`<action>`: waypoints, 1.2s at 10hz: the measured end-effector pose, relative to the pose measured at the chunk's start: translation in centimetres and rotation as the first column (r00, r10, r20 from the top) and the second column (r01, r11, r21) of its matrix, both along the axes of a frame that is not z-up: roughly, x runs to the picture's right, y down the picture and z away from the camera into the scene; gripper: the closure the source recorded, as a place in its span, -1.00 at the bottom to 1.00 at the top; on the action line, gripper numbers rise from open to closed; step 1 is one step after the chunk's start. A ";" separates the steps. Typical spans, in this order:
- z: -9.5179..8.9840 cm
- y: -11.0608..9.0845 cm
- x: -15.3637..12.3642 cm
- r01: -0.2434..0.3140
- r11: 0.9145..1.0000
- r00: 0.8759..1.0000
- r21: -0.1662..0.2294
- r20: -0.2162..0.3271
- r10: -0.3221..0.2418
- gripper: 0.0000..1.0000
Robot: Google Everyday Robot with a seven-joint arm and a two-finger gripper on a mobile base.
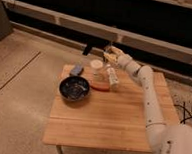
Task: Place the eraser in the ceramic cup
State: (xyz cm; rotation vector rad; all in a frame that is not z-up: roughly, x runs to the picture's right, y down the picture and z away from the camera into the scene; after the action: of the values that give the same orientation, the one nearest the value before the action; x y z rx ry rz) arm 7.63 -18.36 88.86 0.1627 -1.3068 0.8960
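End effector (pixel 109 56) over the far edge of the surface (pixel 106 123), just behind the ceramic cup (pixel 96 64). Closed, but too small to tell whether anything sits in the grip. The eraser lies behind the bowl, left of the cup. Inside of the cup hidden from this angle. Pale upright item (pixel 113 79) right of the cup too blurred to name. Robot's body cut off at the bottom right corner. Legs of the surface cropped by the lower edge.
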 end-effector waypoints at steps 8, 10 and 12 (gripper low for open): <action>1.3 -0.5 -4.6 0.143 0.990 0.988 0.017 0.065 -0.144 0.81; 1.5 -1.2 -3.8 0.121 0.992 0.989 0.014 0.082 -0.122 0.32; 2.0 -1.4 -3.1 0.100 0.995 0.991 -0.002 0.087 -0.100 -0.03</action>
State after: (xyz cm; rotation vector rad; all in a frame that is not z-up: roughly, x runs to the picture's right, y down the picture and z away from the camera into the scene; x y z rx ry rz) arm 4.53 -19.72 90.88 0.0534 -1.3803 0.8294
